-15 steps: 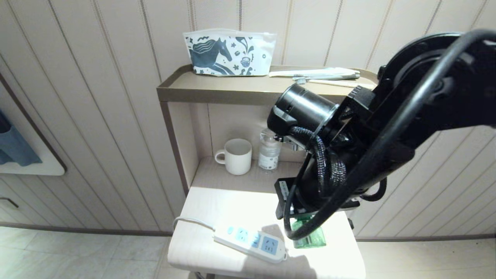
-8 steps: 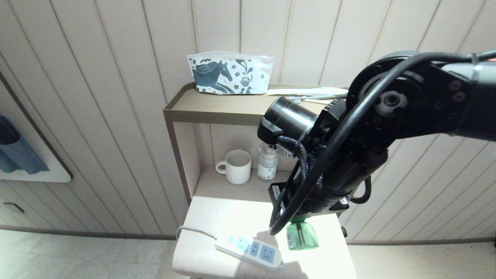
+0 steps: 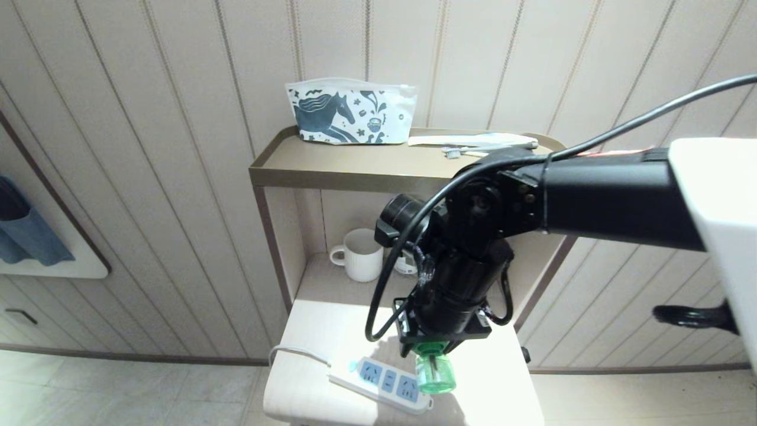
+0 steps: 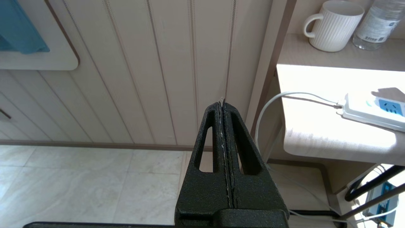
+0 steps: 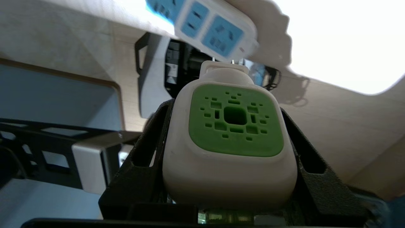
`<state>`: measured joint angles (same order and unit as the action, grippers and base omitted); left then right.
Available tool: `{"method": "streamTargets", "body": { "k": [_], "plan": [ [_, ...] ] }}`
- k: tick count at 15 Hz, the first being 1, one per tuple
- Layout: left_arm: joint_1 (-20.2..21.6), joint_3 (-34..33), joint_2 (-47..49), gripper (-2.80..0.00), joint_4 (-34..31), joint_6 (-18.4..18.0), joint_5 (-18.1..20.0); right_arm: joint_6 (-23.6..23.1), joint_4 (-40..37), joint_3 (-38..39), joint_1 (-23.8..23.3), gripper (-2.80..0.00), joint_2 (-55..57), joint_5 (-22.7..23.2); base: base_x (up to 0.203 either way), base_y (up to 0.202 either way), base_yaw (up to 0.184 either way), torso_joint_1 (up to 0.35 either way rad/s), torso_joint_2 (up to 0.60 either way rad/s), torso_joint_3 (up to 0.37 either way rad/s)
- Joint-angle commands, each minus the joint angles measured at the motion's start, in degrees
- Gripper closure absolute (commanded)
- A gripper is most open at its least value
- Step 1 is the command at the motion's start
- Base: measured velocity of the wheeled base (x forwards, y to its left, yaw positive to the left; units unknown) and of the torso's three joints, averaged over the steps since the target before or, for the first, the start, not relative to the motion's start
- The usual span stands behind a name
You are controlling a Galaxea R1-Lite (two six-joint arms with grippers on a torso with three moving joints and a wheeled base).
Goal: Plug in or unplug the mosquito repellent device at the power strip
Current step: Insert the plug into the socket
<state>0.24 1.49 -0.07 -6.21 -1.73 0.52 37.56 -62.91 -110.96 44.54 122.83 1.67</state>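
The mosquito repellent device (image 5: 230, 148) is clamped between the fingers of the right gripper (image 3: 436, 349) and held in the air above the front edge of the table (image 3: 508, 378), just over the near end of the power strip (image 3: 385, 383), plug prongs not inserted. The left gripper (image 4: 224, 109) is closed on nothing, parked off the table's left edge.

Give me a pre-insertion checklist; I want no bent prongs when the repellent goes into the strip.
1. Grip: right gripper clamps the white-and-green mosquito repellent device by both sides: ok.
2. Prongs face the long white power strip with light-blue sockets: ok.
3. Prongs seated: not ok, still clear of it.
4. Prongs lined up with the slots: cannot tell.
5. End socket free: ok.
6. Left gripper away beside the table: ok.
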Motion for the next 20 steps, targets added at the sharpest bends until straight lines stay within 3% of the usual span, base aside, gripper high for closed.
{"method": "streamTargets", "body": {
  "k": [1, 3, 7, 14, 20],
  "plan": [
    [0.02, 0.01, 0.07, 0.00, -0.03, -0.03, 0.00, 0.50, 1.39, -0.39, -0.54, 0.00, 3.62, 1.76, 0.000, 0.000, 0.000, 0.000, 0.00, 0.000],
    [0.02, 0.01, 0.07, 0.00, -0.03, -0.03, 0.00, 1.48, 1.56, 0.66, -0.58, 0.00, 3.78, 3.73, 0.000, 0.000, 0.000, 0.000, 0.00, 0.000],
    [0.02, 0.01, 0.07, 0.00, -0.03, -0.03, 0.00, 5.80, 1.75, 4.93, -0.38, 0.00, 2.88, 3.21, 0.000, 0.000, 0.000, 0.000, 0.00, 0.000],
    [0.02, 0.01, 0.07, 0.00, -0.03, -0.03, 0.00, 6.12, 2.97, 7.95, 2.75, 0.00, 3.03, 1.76, 0.000, 0.000, 0.000, 0.000, 0.00, 0.000],
    [0.02, 0.01, 0.07, 0.00, -0.03, -0.03, 0.00, 5.62, 6.22, 9.51, 2.65, 0.00, 5.90, 1.85, 0.000, 0.000, 0.000, 0.000, 0.00, 0.000]
  ]
}}
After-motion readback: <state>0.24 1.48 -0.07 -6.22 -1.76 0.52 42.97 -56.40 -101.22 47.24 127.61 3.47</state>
